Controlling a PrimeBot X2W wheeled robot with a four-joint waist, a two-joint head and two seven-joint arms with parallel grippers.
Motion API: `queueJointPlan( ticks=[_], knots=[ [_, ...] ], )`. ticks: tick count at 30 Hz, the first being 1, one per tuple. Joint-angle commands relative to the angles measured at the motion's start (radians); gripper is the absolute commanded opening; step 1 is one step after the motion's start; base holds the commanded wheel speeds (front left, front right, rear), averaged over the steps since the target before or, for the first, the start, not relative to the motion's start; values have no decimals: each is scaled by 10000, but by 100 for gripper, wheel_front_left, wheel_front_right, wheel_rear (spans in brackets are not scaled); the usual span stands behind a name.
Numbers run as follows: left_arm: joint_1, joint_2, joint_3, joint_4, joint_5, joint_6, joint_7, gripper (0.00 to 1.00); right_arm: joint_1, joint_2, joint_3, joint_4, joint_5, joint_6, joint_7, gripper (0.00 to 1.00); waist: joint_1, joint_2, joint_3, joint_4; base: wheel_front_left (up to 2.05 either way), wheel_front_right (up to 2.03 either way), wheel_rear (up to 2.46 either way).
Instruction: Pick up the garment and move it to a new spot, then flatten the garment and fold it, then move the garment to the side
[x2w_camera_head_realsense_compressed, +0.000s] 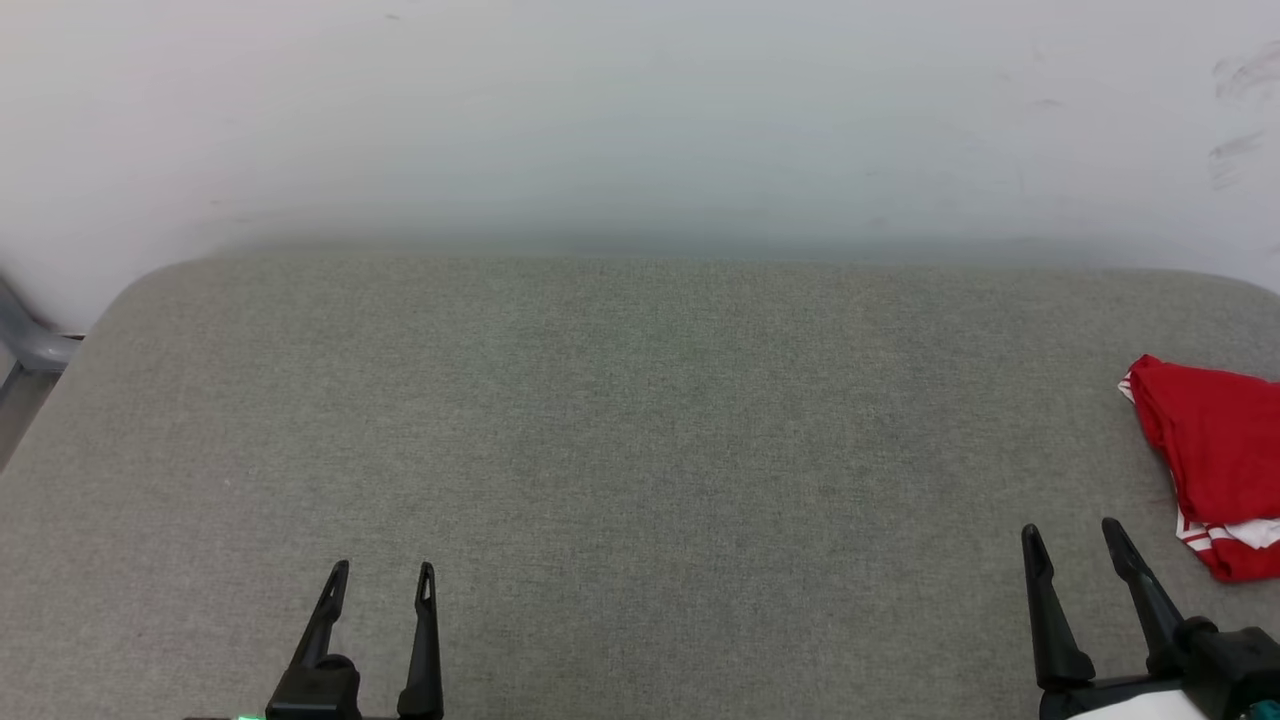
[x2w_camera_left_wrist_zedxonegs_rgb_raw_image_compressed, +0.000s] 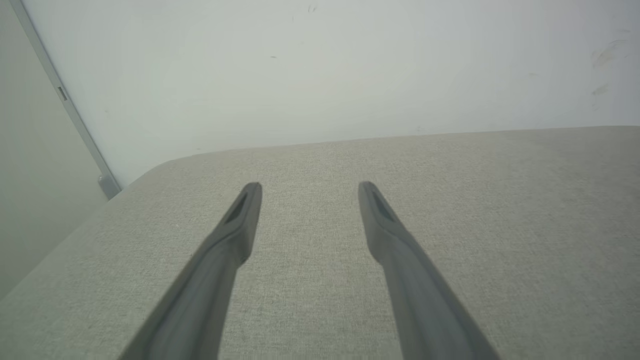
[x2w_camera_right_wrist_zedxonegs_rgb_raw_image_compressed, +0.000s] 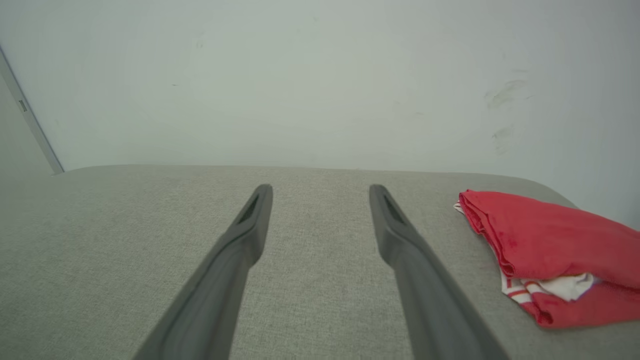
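1. Work surface (x2w_camera_head_realsense_compressed: 640, 400): grey woven upholstery fabric with a fine heathered texture. It is flat and has rounded far corners.
2. Wall (x2w_camera_head_realsense_compressed: 640, 120): pale and smooth, with faint dark scuffs at the upper right of the head view.
3. Garment (x2w_camera_head_realsense_compressed: 1215, 450): red jersey cloth folded into a compact, soft-edged bundle. It lies on the surface at the right edge of the head view, which cuts it off. A white layer and red-and-white striped trim show along its lower edge.
4. Left gripper (x2w_camera_head_realsense_compressed: 385, 567): lower left. Its two slim, dark, tapered fingers are spread apart and hold nothing.
5. Right gripper (x2w_camera_head_realsense_compressed: 1071, 527): lower right. Its fingers are parted likewise and empty, near the garment's left side and not touching it.
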Motion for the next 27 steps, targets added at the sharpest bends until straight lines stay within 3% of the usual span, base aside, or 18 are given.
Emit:
queueJointPlan(
  ticks=[1,17,18,21,27],
  knots=[
    [65,-40,-2,-38,7,-24,-21,100,123,87,-6,-13,-19,-9,-41,100,2,0,-24,4,0,0,0],
    [214,-143,164,-14,-37,-186,-21,100,342,268,-26,-30,-117,-9,-114,100,2,0,-136,35,0,0,0],
    [133,-131,129,34,-34,-179,0,0,260,219,-17,-9,-87,0,-86,0,2,0,-136,35,0,0,0],
    [223,-171,99,306,-51,-181,11,0,297,224,6,265,-68,2,-81,0,2,0,-137,35,0,0,0],
    [23,-159,192,390,-1428,-335,253,0,95,190,22,391,1232,1,169,0,2,0,-120,19,0,0,0]
  ],
)
